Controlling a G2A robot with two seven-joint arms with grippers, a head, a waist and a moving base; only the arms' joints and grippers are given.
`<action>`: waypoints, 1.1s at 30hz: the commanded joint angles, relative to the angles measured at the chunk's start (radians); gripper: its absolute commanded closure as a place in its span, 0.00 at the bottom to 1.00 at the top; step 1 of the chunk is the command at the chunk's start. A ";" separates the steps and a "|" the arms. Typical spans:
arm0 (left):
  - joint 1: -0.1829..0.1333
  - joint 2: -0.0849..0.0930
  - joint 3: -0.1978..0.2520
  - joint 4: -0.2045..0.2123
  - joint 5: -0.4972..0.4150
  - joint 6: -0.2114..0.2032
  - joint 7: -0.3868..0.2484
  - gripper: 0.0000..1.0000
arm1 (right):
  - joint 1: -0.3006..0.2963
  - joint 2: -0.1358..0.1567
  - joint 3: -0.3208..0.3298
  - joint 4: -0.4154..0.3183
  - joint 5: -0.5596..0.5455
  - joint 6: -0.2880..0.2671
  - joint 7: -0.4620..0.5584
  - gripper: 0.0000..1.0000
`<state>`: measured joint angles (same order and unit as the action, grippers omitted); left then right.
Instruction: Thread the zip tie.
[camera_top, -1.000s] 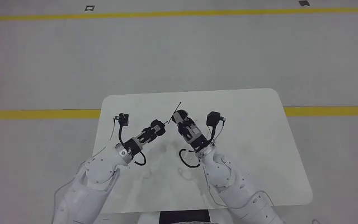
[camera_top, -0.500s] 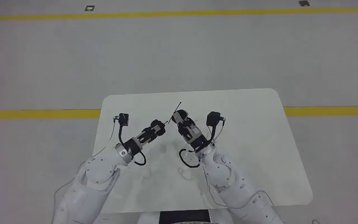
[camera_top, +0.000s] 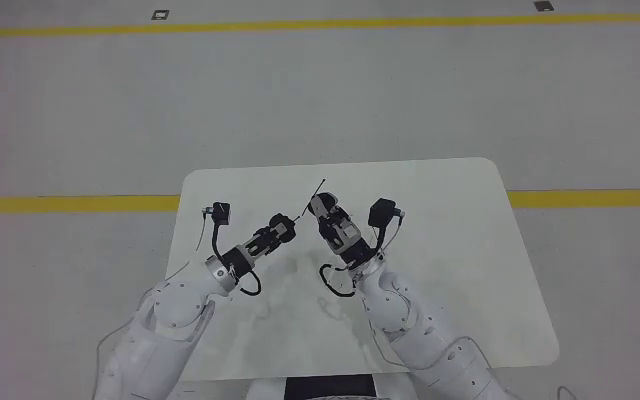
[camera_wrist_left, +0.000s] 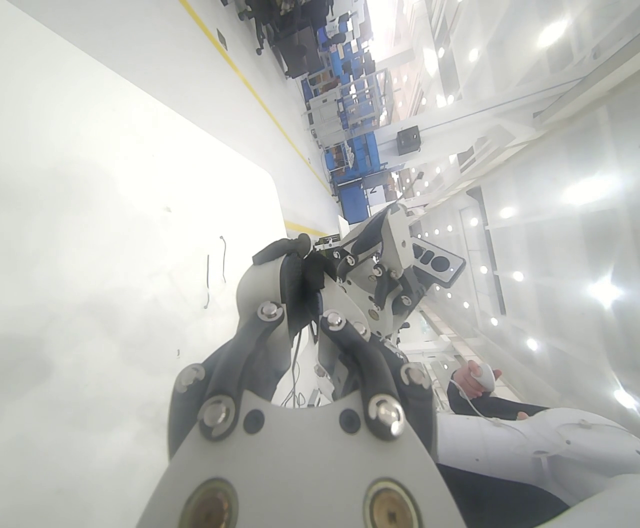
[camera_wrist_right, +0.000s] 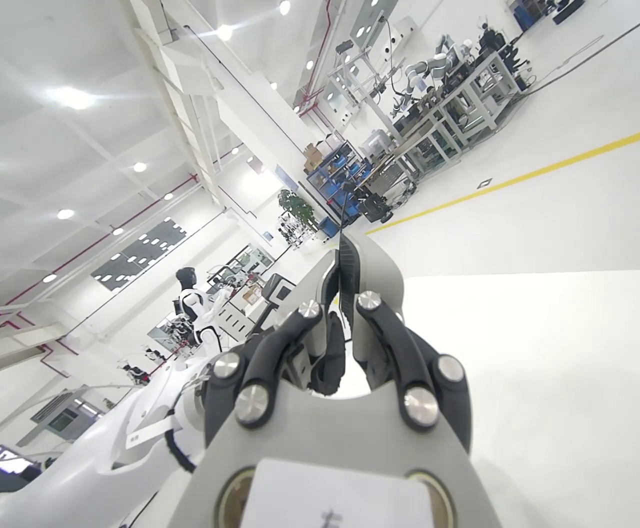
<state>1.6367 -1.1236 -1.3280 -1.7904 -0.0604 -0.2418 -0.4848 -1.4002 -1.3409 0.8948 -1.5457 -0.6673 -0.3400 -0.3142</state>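
Now the threading step is in hand, above the white table (camera_top: 450, 200).
The right gripper (camera_wrist_right: 342, 250) clamps the zip tie (camera_wrist_right: 344, 220), its end sticking out past the fingertips; the left gripper (camera_wrist_left: 300, 255) looks clenched, on what I cannot tell. Next, I judge, the tip must meet the head exactly. Around is a bright hall with a yellow floor line (camera_top: 580, 198).

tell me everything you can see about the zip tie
The zip tie is a thin black strip, plastic by its look, pinched between the shut fingers of the right tool above the white table. Its free end sticks out straight past the fingertips, slanting away from the robot in the top view. More of it shows on the other side of the fingertips, toward the left tool. Whether the left tool close by touches it cannot be told.
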 joint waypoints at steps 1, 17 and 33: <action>0.000 0.000 0.000 0.000 0.000 0.000 0.000 1.00 | 0.009 0.003 -0.011 0.014 -0.005 0.000 -0.018 1.00; 0.000 0.000 0.000 0.000 0.000 0.000 0.000 1.00 | 0.068 0.044 -0.114 0.074 -0.017 0.000 -0.161 1.00; 0.000 0.000 0.000 0.000 0.000 0.000 0.000 1.00 | 0.125 0.058 -0.190 0.131 -0.004 0.000 -0.249 1.00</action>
<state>1.6367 -1.1236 -1.3280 -1.7904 -0.0604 -0.2418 -0.4848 -1.2783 -1.2831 0.7094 -1.4181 -0.6723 -0.3400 -0.5581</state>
